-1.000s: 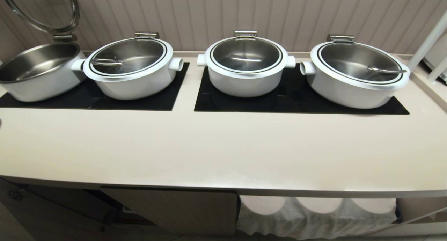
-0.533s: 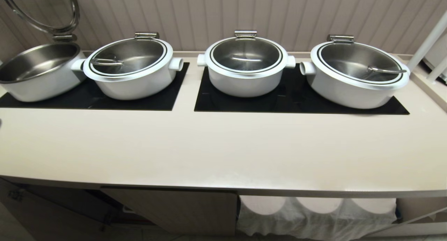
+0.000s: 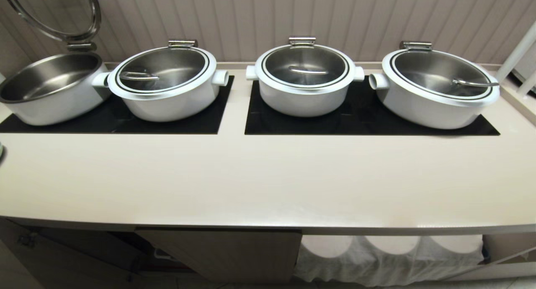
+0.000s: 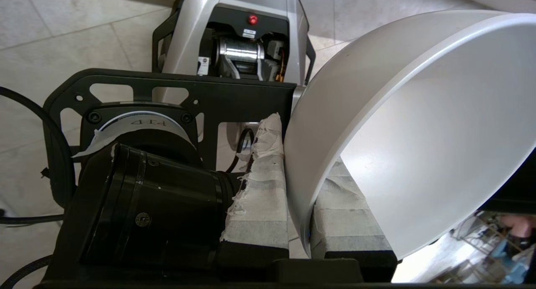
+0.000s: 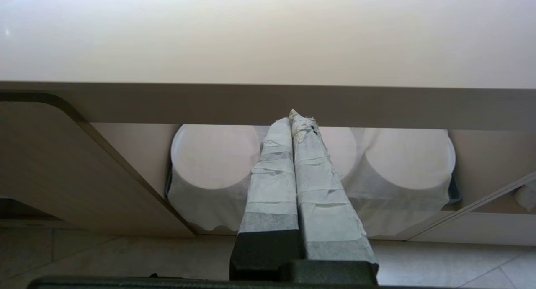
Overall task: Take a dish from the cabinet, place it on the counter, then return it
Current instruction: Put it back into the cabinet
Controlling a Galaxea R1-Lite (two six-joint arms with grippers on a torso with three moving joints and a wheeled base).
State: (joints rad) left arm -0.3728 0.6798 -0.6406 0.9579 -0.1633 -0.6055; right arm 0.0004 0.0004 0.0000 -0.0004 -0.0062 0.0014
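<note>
L gripper (image 4: 299, 184) clamps dish (image 4: 418, 125) rim, dish cut off by frame edge. R gripper (image 5: 295, 121) closed, empty, before cabinet (image 5: 83, 167). Both outside head view; counter (image 3: 268, 180) bare in front.

The only lettering that can be made out sits on a white tape strip (image 4: 138, 122) stuck across the round black housing on the robot's frame in the left wrist view; it appears upside down and looks like "F1P", though the characters are uncertain. A small white label below the red button is too tiny to read.
</note>
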